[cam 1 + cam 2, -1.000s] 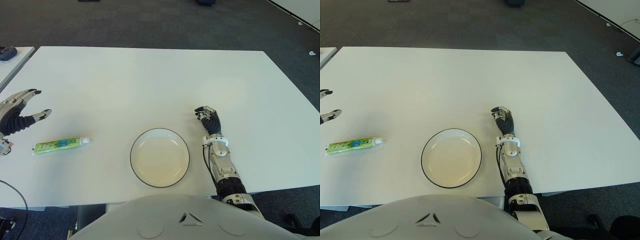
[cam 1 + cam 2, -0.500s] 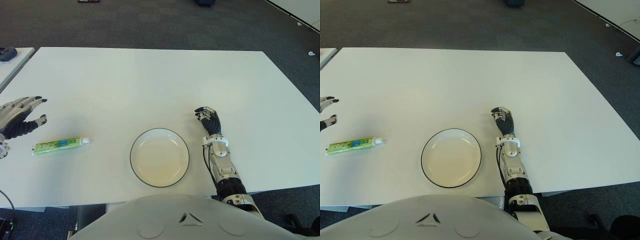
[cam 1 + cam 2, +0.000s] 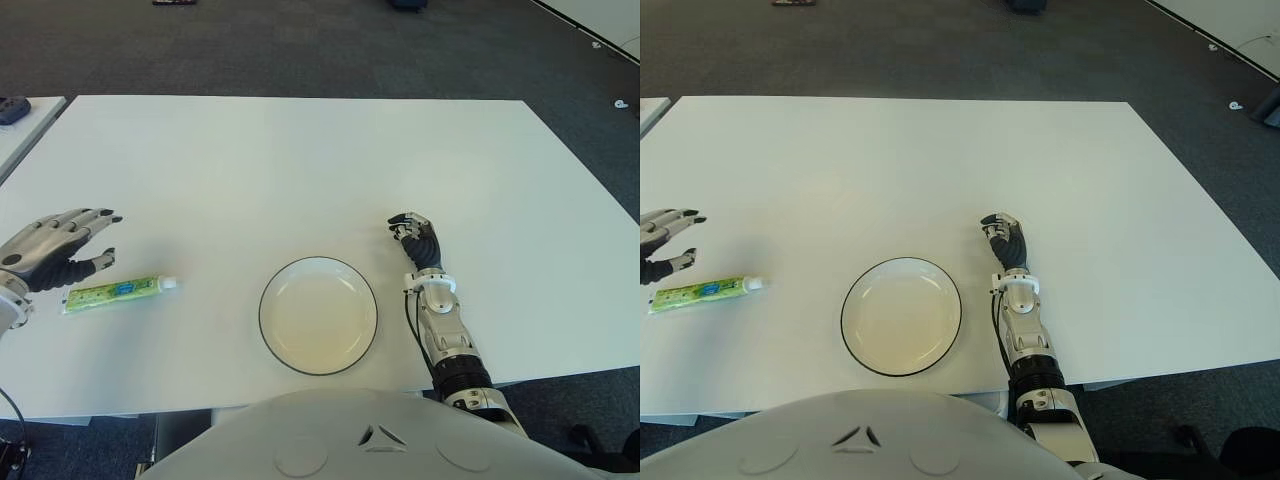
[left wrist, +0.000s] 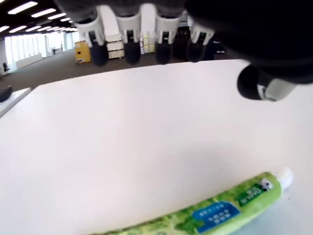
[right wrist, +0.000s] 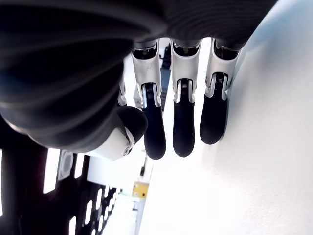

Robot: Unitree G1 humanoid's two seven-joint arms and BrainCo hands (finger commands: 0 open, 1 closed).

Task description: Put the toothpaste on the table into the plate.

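At the far left, the robot's left hand (image 3: 55,250) has its fingers spread wide and holds nothing. It is just above the green toothpaste tube with a white cap (image 3: 118,292), which lies flat on the big white table (image 3: 300,160). To the right sits the round white plate with a dark rim (image 3: 318,315), with nothing in it. Just right of the plate is the right hand (image 3: 416,238), its fingers loose and holding nothing.
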